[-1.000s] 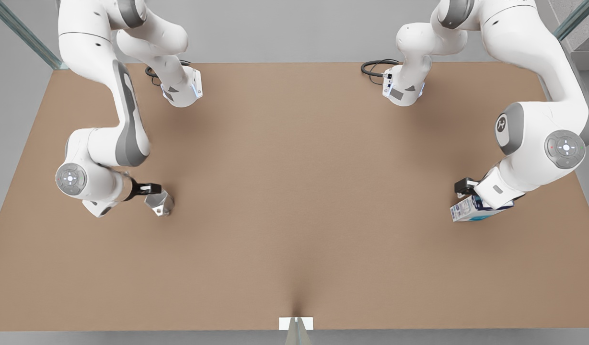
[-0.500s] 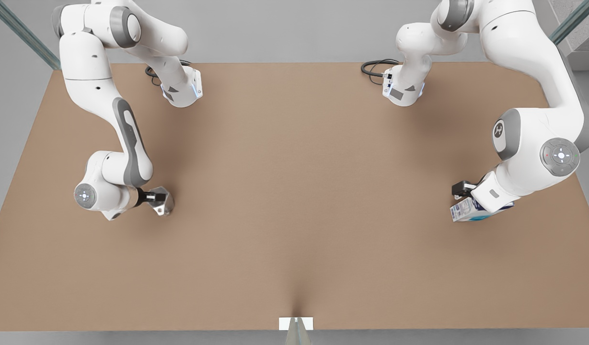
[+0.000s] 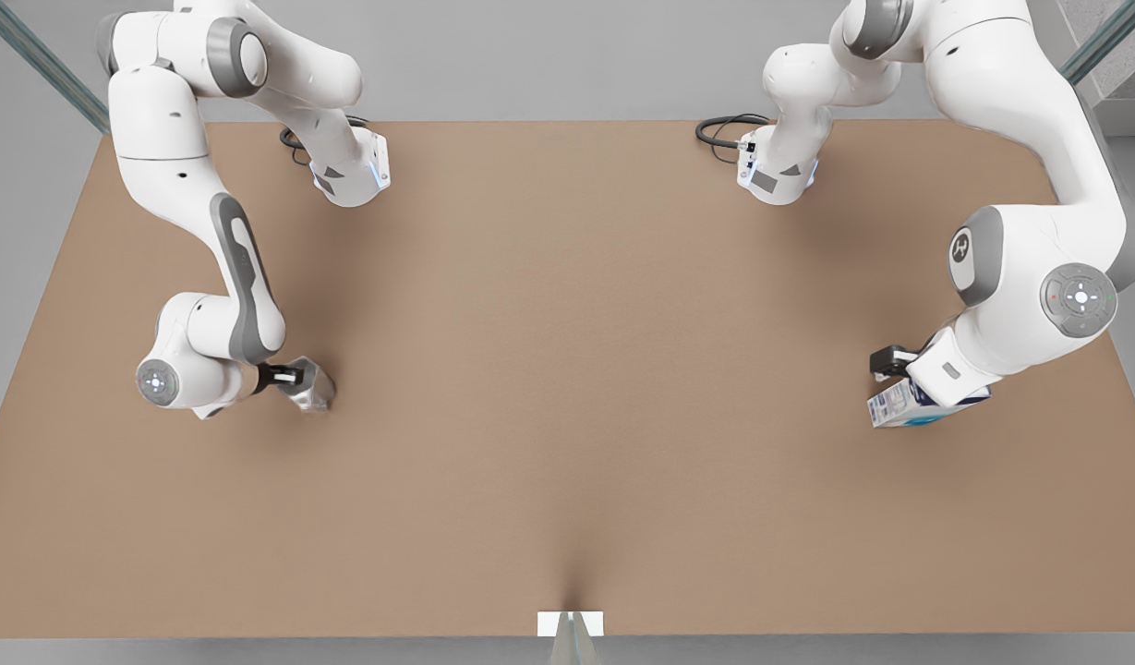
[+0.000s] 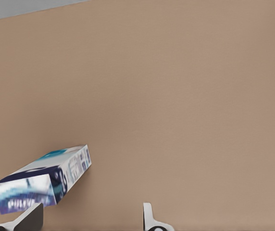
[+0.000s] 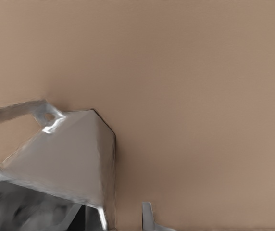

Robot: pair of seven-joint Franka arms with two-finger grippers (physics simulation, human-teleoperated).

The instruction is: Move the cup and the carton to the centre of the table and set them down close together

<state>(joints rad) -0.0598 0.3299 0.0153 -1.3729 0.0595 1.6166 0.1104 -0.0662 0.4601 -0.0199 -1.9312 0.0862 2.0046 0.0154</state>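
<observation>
The silver faceted cup (image 3: pixel 310 388) sits on the table (image 3: pixel 567 369) at the front view's left. My right gripper (image 3: pixel 290 376) reaches it from the side and is open, its jaws standing either side of the cup's near wall. In the right wrist view one finger (image 5: pixel 147 216) stands just clear of the cup (image 5: pixel 65 159); the other is hidden by it. At the front view's right the white and dark blue carton (image 3: pixel 899 406) lies flat, partly under my open left gripper (image 3: pixel 898 371). In the left wrist view the carton (image 4: pixel 46 180) lies beside one finger (image 4: pixel 29 217), outside the gap.
Both arm bases (image 3: pixel 350 175) (image 3: pixel 778 175) stand at the table's far edge with black cables (image 3: pixel 724 129) beside them. A small white marker (image 3: pixel 570 623) sits at the near edge. The broad middle of the tabletop lies between the two arms.
The right arm has swung its wrist lower and closer in on the cup, which now shows a different side. The left arm has sunk slightly over the carton, which has not moved.
</observation>
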